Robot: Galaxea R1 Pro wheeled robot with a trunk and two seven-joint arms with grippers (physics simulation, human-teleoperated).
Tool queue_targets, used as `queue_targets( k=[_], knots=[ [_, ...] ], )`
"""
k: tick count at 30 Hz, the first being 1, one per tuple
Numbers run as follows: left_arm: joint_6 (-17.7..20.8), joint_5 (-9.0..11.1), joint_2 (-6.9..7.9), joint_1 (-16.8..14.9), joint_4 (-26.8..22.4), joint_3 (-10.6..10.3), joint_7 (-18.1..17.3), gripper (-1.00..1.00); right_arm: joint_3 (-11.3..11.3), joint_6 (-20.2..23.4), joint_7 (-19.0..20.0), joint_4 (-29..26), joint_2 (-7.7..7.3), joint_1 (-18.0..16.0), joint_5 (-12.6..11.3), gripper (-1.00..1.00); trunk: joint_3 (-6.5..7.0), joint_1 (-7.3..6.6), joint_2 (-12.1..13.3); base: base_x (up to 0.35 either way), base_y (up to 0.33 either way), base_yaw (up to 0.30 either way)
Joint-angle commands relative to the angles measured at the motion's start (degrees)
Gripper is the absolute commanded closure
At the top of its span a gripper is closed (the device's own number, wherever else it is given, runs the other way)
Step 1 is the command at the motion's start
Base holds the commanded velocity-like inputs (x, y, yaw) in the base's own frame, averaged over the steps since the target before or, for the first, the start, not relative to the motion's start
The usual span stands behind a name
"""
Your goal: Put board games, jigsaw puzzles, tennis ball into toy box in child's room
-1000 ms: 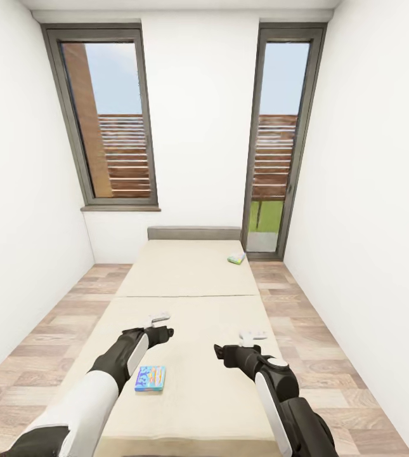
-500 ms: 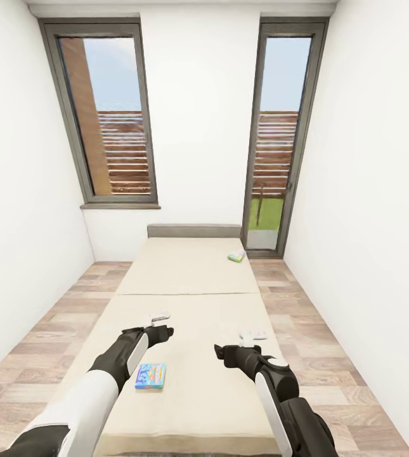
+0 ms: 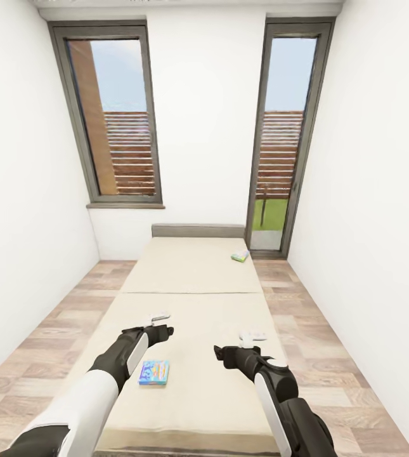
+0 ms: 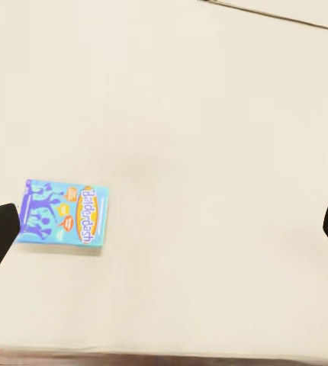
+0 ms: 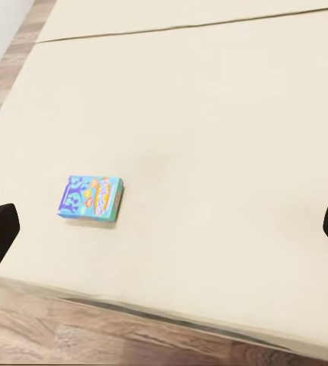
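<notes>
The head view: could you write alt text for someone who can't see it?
Two black-and-white robot arms reach over a beige bed, the left gripper and right gripper both open and empty. A blue board game lies near the left arm; a pale green board game lies near the grey headboard, below two tall windows.

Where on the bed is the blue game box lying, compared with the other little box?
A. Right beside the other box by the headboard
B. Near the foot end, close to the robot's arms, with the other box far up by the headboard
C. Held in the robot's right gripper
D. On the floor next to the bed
B: the blue game box lies flat on the bed just beside the left arm, while the other box sits near the headboard.
</notes>
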Motion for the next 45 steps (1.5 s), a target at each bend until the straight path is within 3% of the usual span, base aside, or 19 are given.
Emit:
queue_targets(
  k=[1, 29, 37, 45],
  knots=[
    [0.3, 0.5, -0.06, 0.0, -0.1, 0.2, 0.2, -1.00, 0.0, 0.3, -0.1, -0.1, 0.00, 0.0, -0.3, -1.00, -0.13, 0.03, -0.1, -0.023, -0.046, 0.212],
    [0.2, 0.5, -0.06, 0.0, -0.2, 0.0, 0.1, -1.00, -0.1, 0.2, -0.1, 0.0, 0.00, 0.0, -0.4, -1.00, -0.09, 0.03, -0.1, -0.003, -0.006, 0.037],
    [-0.5, 0.4, -0.35, 0.0, 0.3, 0.1, 0.2, -1.00, -2.7, 0.9, -0.7, 1.4, -0.02, 0.0, -0.3, -1.00, -0.09, 0.03, -0.1, 0.000, 0.000, 0.000],
    [-0.4, 0.4, 0.17, 0.0, -0.4, 0.1, 0.2, -1.00, -4.7, 0.9, -1.6, 2.0, -1.07, 0.0, -0.4, -1.00, -0.09, 0.03, -0.1, 0.000, 0.000, 0.000]
  ],
)
